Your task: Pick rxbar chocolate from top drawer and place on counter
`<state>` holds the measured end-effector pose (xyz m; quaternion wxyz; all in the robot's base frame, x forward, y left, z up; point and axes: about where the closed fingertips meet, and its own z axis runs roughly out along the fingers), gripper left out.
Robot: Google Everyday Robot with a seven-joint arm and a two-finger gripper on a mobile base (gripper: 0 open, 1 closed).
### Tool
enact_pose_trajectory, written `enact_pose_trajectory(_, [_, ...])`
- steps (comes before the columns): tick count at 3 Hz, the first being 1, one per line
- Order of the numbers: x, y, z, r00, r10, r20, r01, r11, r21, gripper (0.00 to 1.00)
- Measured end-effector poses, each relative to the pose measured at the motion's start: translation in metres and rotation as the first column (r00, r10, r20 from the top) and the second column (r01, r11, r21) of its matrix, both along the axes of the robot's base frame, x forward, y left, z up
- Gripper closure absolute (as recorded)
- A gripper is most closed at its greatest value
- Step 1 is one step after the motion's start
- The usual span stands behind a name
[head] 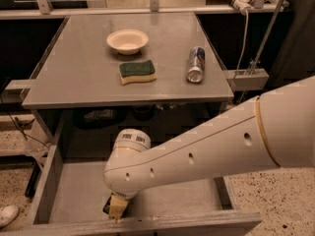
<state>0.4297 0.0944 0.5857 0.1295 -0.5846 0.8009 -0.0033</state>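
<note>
- A grey table (83, 77) fills the upper half of the camera view, with an open drawer (47, 181) pulled out below its front edge.
- A thick white arm (206, 146) comes in from the right and bends down into the drawer.
- The pincer (117, 209) hangs low at the front of the drawer, just behind the front wall and left of the middle.
- Whether the pincer is released or clenched cannot be told; the arm's wrist covers most of it.
- The bar (106, 208) shows only as a dark sliver against the pincer's side, toward the left of the view, down on the drawer bottom near the front wall.
- So little of the bar is visible that its long axis and the way it points cannot be told.
- On the table, a white bowl (127, 41) stands toward the back.
- A sponge (137, 71) lies just in front of the bowl, green face up, long axis running left to right.
- A can (196, 64) lies on its side to the right of the sponge, long axis running front to back.
</note>
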Motion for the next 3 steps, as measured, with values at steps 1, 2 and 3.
enact_pose_trajectory(1, [0.0, 0.0, 0.0, 1.0, 0.0, 0.0, 0.0, 1.0, 0.0, 0.64])
enact_pose_trajectory(2, [0.0, 0.0, 0.0, 1.0, 0.0, 0.0, 0.0, 1.0, 0.0, 0.89])
enact_pose_trajectory(3, [0.0, 0.0, 0.0, 1.0, 0.0, 0.0, 0.0, 1.0, 0.0, 1.0])
